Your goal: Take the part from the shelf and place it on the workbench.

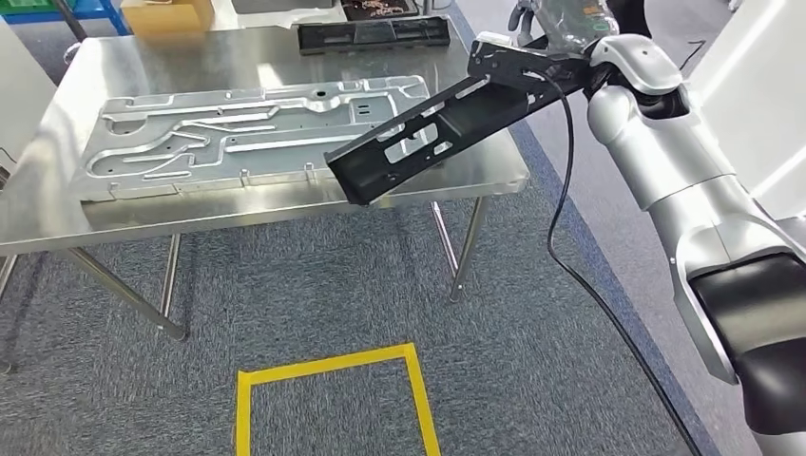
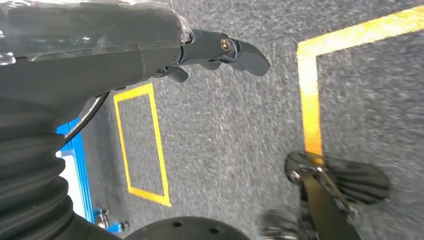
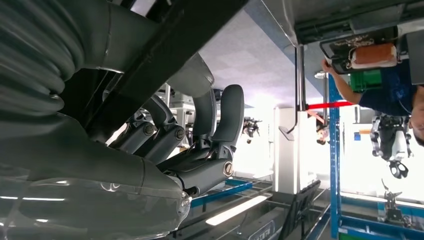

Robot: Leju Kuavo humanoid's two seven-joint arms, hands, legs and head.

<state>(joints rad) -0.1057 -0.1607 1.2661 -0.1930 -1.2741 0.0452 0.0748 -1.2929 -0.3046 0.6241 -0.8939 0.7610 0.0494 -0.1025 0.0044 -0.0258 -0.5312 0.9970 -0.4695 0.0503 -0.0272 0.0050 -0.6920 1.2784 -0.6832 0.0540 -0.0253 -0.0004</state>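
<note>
A long black part (image 1: pixel 428 133) with cut-outs hangs slanting above the right end of the steel workbench (image 1: pixel 57 223). Its lower end juts past the front edge. My right hand (image 1: pixel 556 38) grips the part's upper end, beyond the bench's right side. In the right wrist view the dark fingers (image 3: pixel 200 145) curl round the black part (image 3: pixel 165 55). My left hand (image 2: pixel 215 55) hangs over the carpet, fingers extended and holding nothing.
A large silver sheet-metal panel (image 1: pixel 238 133) covers most of the bench. Another black part (image 1: pixel 373 34) lies at the far edge, near a cardboard box (image 1: pixel 166 14). Yellow tape (image 1: pixel 333 399) marks a square on the floor. A person (image 3: pixel 385 85) stands by a blue shelf (image 3: pixel 334 150).
</note>
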